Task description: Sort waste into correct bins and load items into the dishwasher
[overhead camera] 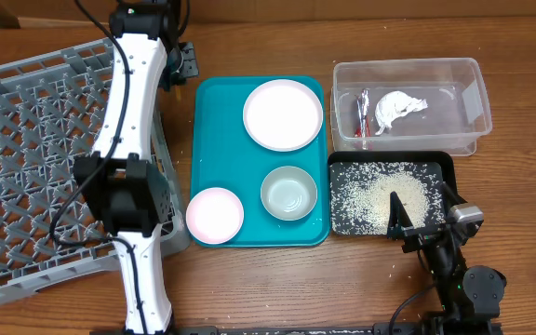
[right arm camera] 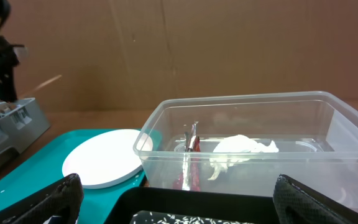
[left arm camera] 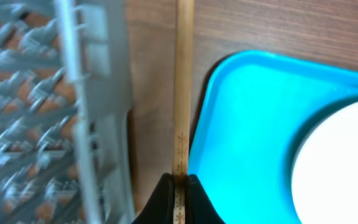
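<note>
Chopstick (left arm camera: 183, 74): one thin wooden stick, pinched near its patterned end by the closed left gripper (left arm camera: 179, 186), running along the strip of table between the grey dish rack (left arm camera: 92, 124) and the teal tray (left arm camera: 247, 124). It looks light and stiff, but smooth and narrow, so it could pivot or slide in the jaws. A hold nearer its middle would probably steady it. Laid flat, it may slip through the rack's lattice. The right gripper (right arm camera: 178, 190) hangs wide open, holding nothing, near the clear tub (right arm camera: 328, 124).
</note>
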